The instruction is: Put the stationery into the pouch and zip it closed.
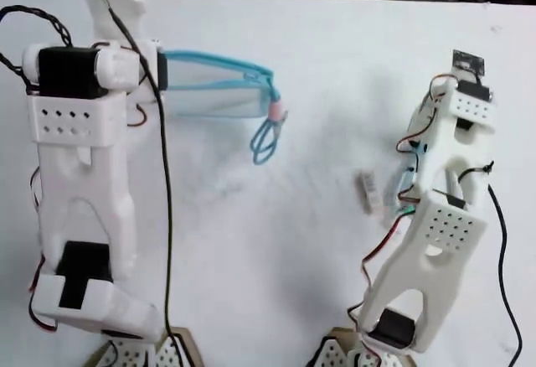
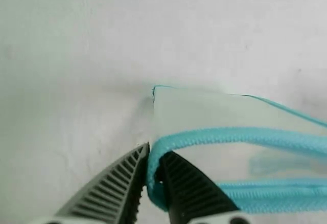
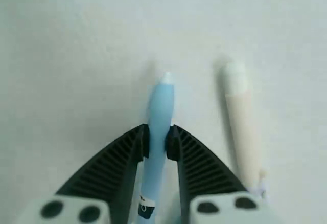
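Between the ribbed fingers of our left gripper (image 2: 152, 165) we have the teal zipper band (image 2: 230, 137) of the pouch (image 2: 204, 109) pinched at its end, the jaws closed on it with no gap that we can see. The clear body of the pouch runs away from the jaws, flat on the white table (image 2: 76, 55), and one corner lies just past the fingertips. From above, the pouch stretches out from under our left arm (image 1: 79, 174) toward the middle of the table, with a teal cord loop (image 1: 265, 142) and a pink bead (image 1: 275, 112) at the end farthest from those jaws. In the jaws of our right gripper (image 3: 157, 132) we grip a light blue pen (image 3: 161, 98), clamped around its barrel, its pale tip pointing out past the fingertips. Just beside those jaws, apart from the blue pen and roughly parallel to it, a cream pen (image 3: 242, 127) lies on the table.
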